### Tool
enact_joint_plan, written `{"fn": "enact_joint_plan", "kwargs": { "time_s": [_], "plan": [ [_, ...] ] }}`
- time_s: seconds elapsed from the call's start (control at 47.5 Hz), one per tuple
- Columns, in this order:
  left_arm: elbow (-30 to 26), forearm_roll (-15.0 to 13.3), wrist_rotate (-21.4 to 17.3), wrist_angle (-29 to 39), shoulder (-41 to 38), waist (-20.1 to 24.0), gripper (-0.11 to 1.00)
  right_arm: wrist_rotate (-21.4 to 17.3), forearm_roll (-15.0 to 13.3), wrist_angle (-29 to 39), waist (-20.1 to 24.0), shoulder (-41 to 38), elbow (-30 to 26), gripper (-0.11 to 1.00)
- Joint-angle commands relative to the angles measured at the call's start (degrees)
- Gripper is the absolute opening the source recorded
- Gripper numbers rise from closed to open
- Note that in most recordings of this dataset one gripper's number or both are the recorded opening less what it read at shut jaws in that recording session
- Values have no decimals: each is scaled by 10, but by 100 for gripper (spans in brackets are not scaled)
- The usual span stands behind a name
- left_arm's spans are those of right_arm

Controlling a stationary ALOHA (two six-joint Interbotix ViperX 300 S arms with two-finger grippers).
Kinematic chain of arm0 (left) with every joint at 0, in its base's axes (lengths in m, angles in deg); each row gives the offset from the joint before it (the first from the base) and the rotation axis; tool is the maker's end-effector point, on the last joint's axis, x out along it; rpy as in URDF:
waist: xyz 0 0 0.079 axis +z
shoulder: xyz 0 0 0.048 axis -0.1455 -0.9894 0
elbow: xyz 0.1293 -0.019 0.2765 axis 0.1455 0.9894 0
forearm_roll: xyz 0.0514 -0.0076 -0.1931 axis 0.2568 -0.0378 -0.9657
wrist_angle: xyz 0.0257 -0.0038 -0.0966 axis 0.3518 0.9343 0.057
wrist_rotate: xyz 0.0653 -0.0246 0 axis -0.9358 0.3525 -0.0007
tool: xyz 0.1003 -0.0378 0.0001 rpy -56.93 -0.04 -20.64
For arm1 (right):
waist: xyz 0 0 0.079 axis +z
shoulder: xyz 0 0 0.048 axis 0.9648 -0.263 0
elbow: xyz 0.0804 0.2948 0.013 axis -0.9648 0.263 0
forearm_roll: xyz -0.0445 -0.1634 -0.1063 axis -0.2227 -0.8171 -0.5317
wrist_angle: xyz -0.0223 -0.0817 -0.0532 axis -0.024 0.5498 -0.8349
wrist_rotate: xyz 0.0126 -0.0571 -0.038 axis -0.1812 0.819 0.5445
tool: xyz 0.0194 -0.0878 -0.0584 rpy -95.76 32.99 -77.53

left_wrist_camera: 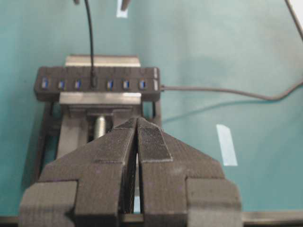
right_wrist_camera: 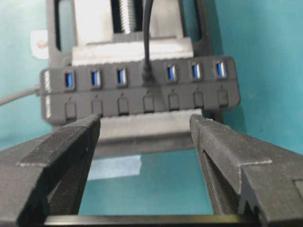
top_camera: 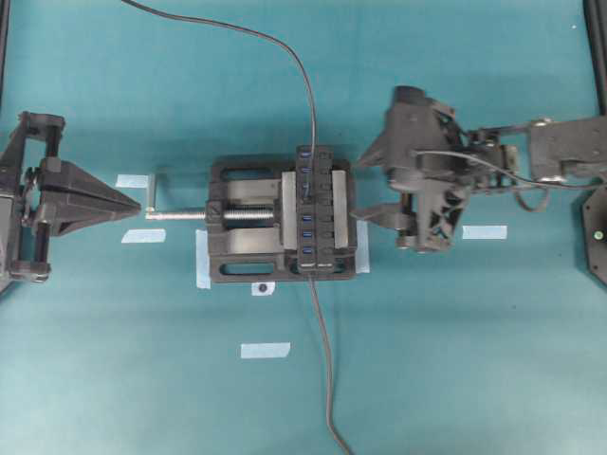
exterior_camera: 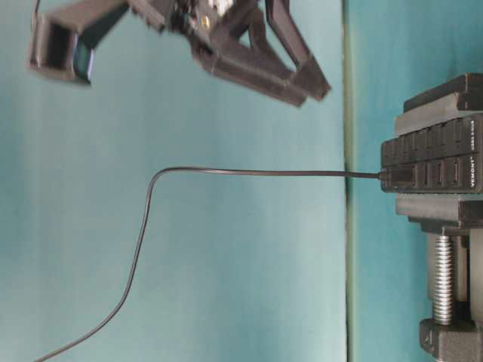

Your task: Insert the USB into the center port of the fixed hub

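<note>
The USB [right_wrist_camera: 147,73] sits in the center port [left_wrist_camera: 93,83] of the fixed hub [right_wrist_camera: 142,92] — three blue slots show on either side of it in both wrist views, and the middle slot is filled by the black plug. Judging from that, the insertion looks done. The hub is clamped across the black vise [top_camera: 242,232], silver screw [top_camera: 175,216] pointing toward the left arm.

Right gripper [right_wrist_camera: 144,127] stands wide, nothing between its fingers [right_wrist_camera: 215,146]; it hovers just beside the hub on the button side, apart from it. Left gripper [left_wrist_camera: 137,142] is pressed fully together, holding nothing, parked well away beyond the vise handle and aimed at the screw end.

Now the cable [exterior_camera: 249,173] — thin, dark-grey, limp. It rises off the plug, then droops in a loose curve, so it carries no real weight but will flop and tug if brushed. The hub's own cable [left_wrist_camera: 218,91] leaves the end of the bar, a separate lead.

Handling, as a judgement: the plug is small, light and rigid, the only part worth pinching — take it across its flat sides, close above the port. Grab the cable instead and it will bend rather than push. How deep the plug is seated can't be told from here.
</note>
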Motion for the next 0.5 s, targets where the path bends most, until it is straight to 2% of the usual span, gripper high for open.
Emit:
{"fn": "enact_joint_plan", "kwargs": {
  "time_s": [0.0,0.231,0.484],
  "plan": [
    [-14,0,1,-4,-2,-1,0,-7,1,-25,4,24,7,80],
    [-14,0,1,-4,-2,-1,0,-7,1,-65,4,49,42,80],
    [-14,0,1,-4,-1,-1,0,-7,1,-68,4,63,53,80]
  ]
}}
